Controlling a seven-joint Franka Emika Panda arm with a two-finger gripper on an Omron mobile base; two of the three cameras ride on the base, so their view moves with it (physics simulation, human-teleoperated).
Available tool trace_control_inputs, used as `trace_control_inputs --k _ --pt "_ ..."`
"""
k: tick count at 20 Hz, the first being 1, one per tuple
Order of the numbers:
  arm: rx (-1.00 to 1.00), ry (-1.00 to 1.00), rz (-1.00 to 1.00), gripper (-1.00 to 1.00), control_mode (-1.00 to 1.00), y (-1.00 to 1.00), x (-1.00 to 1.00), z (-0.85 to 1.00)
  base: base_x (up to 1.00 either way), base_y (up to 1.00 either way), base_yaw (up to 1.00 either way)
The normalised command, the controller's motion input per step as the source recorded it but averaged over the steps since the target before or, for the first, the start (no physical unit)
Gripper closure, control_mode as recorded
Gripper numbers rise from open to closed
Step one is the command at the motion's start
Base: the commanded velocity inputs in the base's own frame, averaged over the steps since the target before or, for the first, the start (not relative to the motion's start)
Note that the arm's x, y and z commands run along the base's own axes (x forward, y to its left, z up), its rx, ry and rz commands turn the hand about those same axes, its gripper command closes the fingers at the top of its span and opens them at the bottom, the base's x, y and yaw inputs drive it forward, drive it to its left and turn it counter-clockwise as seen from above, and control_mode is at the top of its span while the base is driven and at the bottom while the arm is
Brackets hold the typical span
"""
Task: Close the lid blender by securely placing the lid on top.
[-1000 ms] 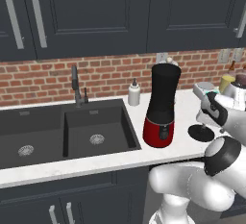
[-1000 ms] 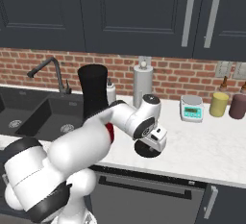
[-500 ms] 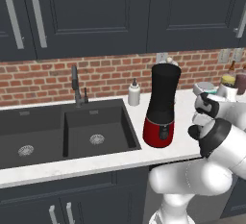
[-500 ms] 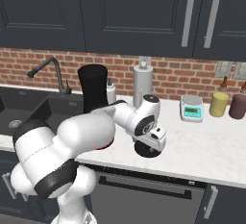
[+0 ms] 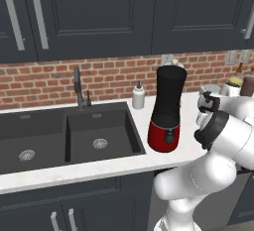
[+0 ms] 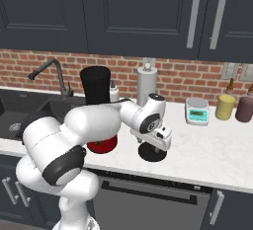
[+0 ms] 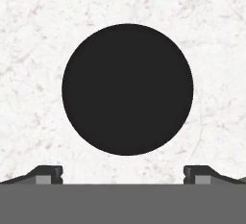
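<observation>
- Two fingertips of the gripper [image 7: 123, 175], spread wide, grasp nothing.
- Since a second ago, the arm has stayed over the lid [image 7: 128, 89], mid-frame.
- Blender [image 5: 167, 110] remains uncovered; descent comes next.

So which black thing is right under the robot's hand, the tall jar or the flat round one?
The flat round lid. It lies on the white counter, under the open gripper. The tall blender stands off to the side.
</observation>
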Motion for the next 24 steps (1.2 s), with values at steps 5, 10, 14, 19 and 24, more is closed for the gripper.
trace_control_inputs --k 5,10,14,19,24 --pt "0.0 0.0 0.01 -1.0 -1.0 0.0 0.06 -0.11 0.0 0.0 0.0" --pt "0.0 0.0 0.02 -1.0 -1.0 0.0 0.16 -0.09 0.0 0.0 0.0" --pt "0.0 0.0 0.02 -1.0 -1.0 -0.01 0.22 -0.12 0.0 0.0 0.0" --pt "0.0 0.01 0.01 -1.0 -1.0 0.0 0.24 -0.15 0.0 0.0 0.0" --pt "0.0 0.0 0.01 -1.0 -1.0 0.0 0.09 -0.21 0.0 0.0 0.0"
